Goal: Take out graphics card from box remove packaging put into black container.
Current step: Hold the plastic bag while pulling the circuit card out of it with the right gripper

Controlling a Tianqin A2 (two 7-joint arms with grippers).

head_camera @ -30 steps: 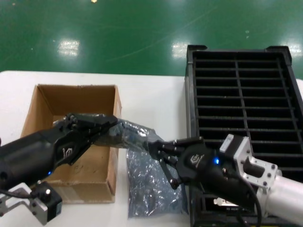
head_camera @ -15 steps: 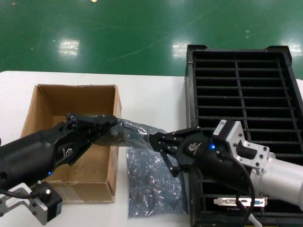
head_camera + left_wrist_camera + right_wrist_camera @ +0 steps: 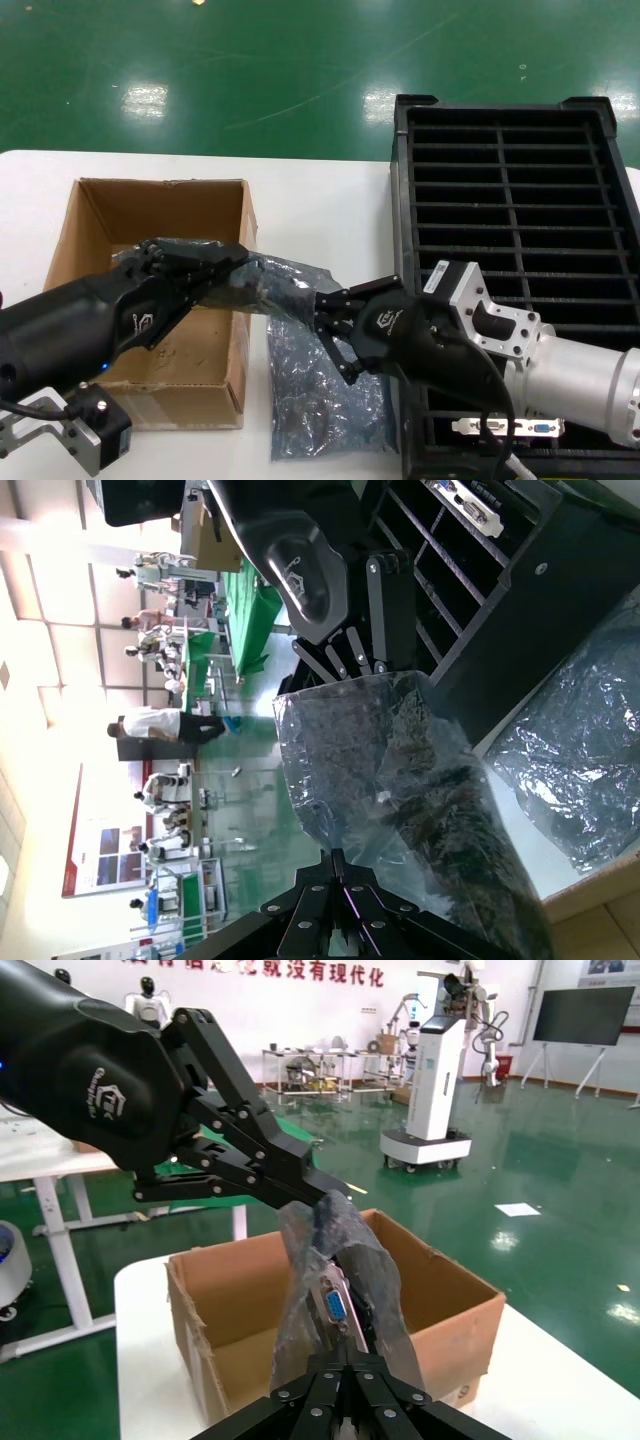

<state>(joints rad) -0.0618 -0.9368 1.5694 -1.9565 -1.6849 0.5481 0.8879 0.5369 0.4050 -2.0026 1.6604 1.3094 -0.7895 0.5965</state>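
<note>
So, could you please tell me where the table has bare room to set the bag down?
Bare table lies between the box and the black container, beyond both grippers. Nearer, an empty bag covers that gap, with the left gripper and right gripper above it.

Wall banner (image 3: 290, 974): red Chinese characters, reading uncertain;
Left gripper (image 3: 300, 1185) housing: white logo, lettering too small to read;
Right gripper (image 3: 325, 318) housing: white logo, unreadable

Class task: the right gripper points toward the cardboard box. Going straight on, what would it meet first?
Probably the bagged card that the right gripper is gripping, then the left gripper holding its other end.
</note>
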